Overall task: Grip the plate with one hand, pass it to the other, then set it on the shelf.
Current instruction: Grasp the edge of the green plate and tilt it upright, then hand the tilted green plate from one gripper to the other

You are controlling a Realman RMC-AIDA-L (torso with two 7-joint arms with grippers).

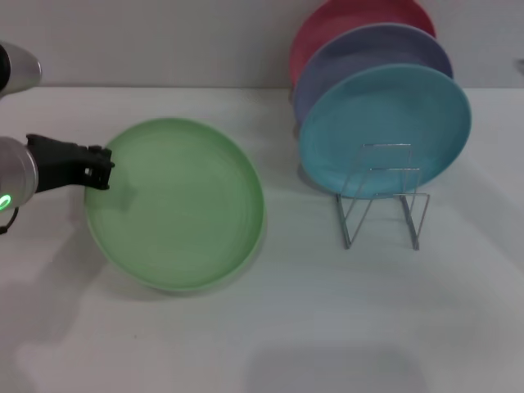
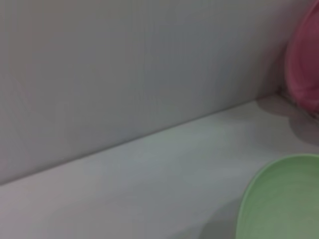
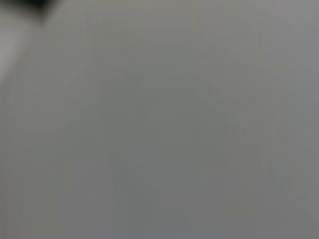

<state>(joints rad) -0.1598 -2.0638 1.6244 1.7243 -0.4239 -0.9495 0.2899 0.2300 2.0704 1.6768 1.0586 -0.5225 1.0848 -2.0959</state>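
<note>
Your left gripper (image 1: 100, 170) sits at the left rim of the pale green plate (image 1: 176, 205), which lies flat on the table; whether it grips, you cannot tell. Beyond, rightward, stands the wire rack (image 1: 383, 196).

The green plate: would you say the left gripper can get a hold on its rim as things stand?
Probably yes. The left gripper is already at the near-left rim of the green plate, which lies on the table with nothing between them. The dish rack and its plates stand well off.
</note>
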